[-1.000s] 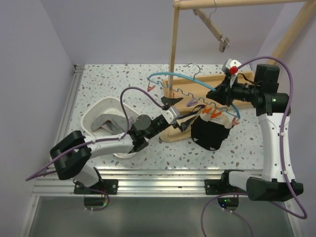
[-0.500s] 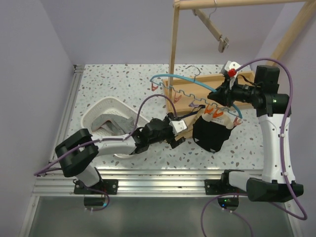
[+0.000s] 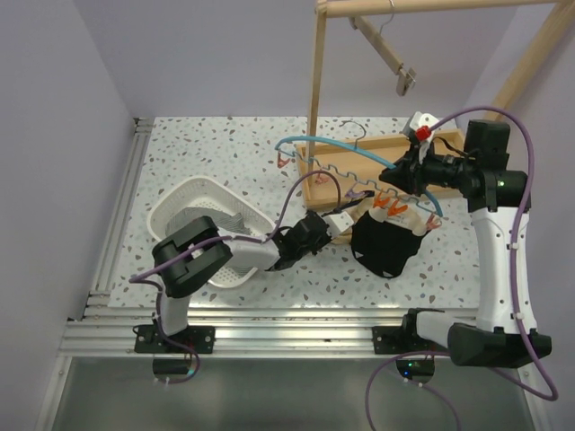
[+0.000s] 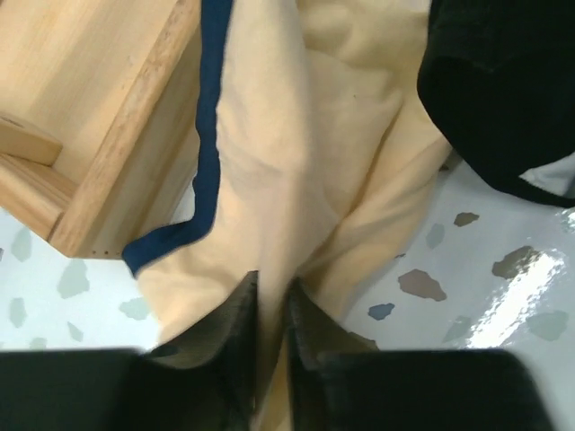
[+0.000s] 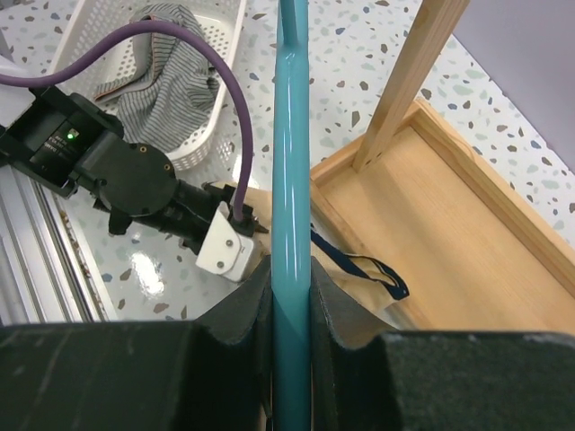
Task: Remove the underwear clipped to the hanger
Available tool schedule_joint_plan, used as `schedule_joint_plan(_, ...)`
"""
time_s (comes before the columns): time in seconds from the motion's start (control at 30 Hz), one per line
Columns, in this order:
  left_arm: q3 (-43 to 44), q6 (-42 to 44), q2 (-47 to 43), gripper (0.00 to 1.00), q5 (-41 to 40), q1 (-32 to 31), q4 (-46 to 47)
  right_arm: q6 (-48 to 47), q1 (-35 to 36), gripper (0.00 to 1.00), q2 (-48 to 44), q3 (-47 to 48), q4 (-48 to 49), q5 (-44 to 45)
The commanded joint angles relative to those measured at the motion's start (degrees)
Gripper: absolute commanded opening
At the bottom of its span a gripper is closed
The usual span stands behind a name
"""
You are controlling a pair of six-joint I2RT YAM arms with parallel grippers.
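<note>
**Operator:** Where was my left gripper [image 4: 269,301]?

**Spotter:** It was at the bottom centre of your left wrist view. Its fingers [image 4: 225,332] were pinched together on a fold of the beige pair [image 4: 350,153]. That cloth lay against the corner of the wooden tray [image 4: 90,108], reaching down onto the speckled table [image 4: 467,260]. You couldn't tell there whether a clip held it.

**Operator:** And my right gripper [image 5: 290,283]?

**Spotter:** It was clamped on the teal hanger [image 5: 292,135], which ran straight up the middle of your right wrist view.

**Operator:** The other pairs?

**Spotter:** The black pair [image 3: 384,247] hung right of centre in the top view, under the orange clips [image 3: 388,206]. The grey striped pair [image 5: 166,81] lay in the white basket [image 3: 166,206], upper left in your right wrist view.
</note>
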Motion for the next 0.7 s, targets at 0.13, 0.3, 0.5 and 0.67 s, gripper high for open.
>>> schedule_joint_plan(0.13,-5.5,1.1,-11.5,0.00,-3.5,-1.8,8.2,-1.0,-1.3,0.00,-1.6,1.3,0.9,-1.5)
schedule_joint_plan(0.3,-17.9,-2.4,-29.3,0.00,-4.2,-1.9,15.5,1.2,-2.0,0.00,-3.2,0.0,3.9,1.1)
schedule_joint_plan(0.5,-25.4,-5.0,-46.1,0.00,-15.5,-1.0,11.3,1.6,-2.8,0.00,-4.1,-0.3,4.2,0.8)
schedule_joint_plan(0.67,-24.6,-15.2,-54.9,0.00,-30.3,5.0,-2.1,1.8,-3.1,0.00,-4.0,-0.6,4.3,0.5)
